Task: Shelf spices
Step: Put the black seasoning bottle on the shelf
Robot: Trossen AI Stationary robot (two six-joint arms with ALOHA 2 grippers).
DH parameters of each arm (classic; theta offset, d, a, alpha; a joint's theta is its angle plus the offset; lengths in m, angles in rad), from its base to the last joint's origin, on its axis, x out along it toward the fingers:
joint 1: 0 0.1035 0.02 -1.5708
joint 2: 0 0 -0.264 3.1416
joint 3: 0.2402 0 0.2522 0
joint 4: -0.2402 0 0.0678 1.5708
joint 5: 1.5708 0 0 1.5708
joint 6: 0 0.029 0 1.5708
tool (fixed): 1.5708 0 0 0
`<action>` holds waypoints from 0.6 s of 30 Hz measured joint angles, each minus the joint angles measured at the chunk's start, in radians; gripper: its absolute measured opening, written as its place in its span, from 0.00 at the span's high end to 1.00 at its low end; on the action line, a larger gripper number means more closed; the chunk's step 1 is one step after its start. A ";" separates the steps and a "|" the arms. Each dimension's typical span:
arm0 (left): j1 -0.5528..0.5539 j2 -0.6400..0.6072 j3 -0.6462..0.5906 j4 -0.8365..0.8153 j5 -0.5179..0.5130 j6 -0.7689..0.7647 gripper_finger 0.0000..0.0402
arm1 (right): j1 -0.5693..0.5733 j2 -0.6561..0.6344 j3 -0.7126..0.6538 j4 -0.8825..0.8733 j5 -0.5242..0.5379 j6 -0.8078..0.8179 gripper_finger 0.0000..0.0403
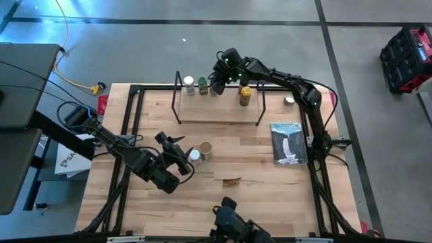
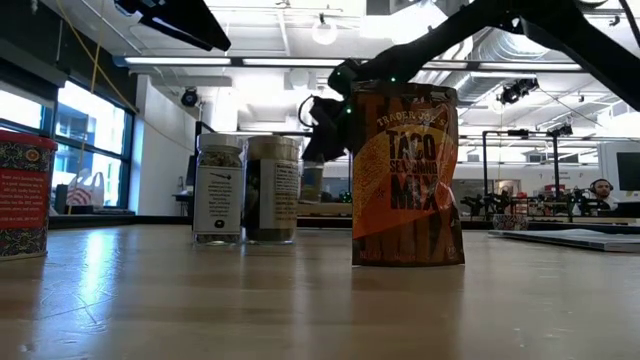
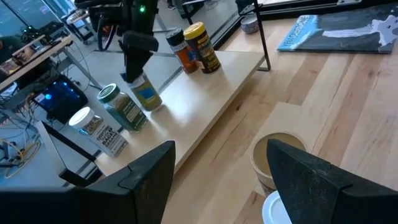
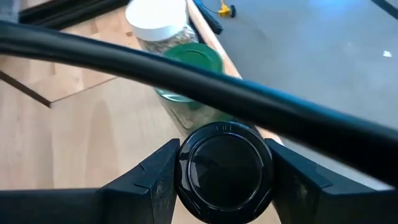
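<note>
The shelf (image 1: 219,113) is a low light board with black wire uprights at the table's far side. On it stand a white-lidded jar (image 1: 190,84), a green-lidded jar (image 1: 202,86), a dark-lidded jar (image 3: 147,94), an orange jar (image 3: 184,53) and a yellow jar (image 1: 245,96). My right gripper (image 1: 217,81) is shut on the dark-lidded jar. My left gripper (image 1: 181,156) hovers open beside a tan jar (image 1: 206,150) and a white-lidded jar (image 1: 194,154) standing on the table. A brown taco-mix packet (image 2: 405,175) and a red box (image 2: 22,195) stand on the table. My right gripper pinches the dark-lidded jar by its black lid (image 4: 225,171), one finger (image 4: 155,177) on each side. The fingers come from above, pointing down. The jar hangs nearly upright below them, with its base (image 3: 153,106) at the shelf board, next to the green-lidded jar.
A waterfall-cover book (image 1: 288,143) lies at the table's right side, and a small silver tin (image 1: 289,100) sits beyond it near the far edge. A black wire (image 4: 199,81) crosses close in front of the right gripper. Bare board shows on the shelf's near half (image 3: 205,99).
</note>
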 joint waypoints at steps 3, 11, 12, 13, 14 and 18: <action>0.000 0.000 0.000 0.000 0.000 0.001 0.38 | 0.008 0.010 0.003 0.010 -0.011 -0.001 0.52; 0.000 0.000 0.000 0.002 0.000 0.001 0.38 | 0.009 0.023 0.003 0.025 -0.005 0.003 0.50; 0.000 0.000 0.000 0.001 0.000 0.001 0.38 | 0.009 0.023 0.003 0.025 -0.005 0.002 0.49; 0.000 0.000 0.000 0.002 0.000 0.001 0.38 | 0.009 0.023 0.003 0.025 -0.005 0.002 0.48; 0.000 0.000 0.000 0.002 0.000 0.001 0.38 | 0.009 0.023 0.003 0.027 -0.005 0.001 0.48; 0.000 0.000 0.000 0.002 0.000 0.000 0.38 | 0.009 0.023 0.003 0.027 -0.005 -0.001 0.47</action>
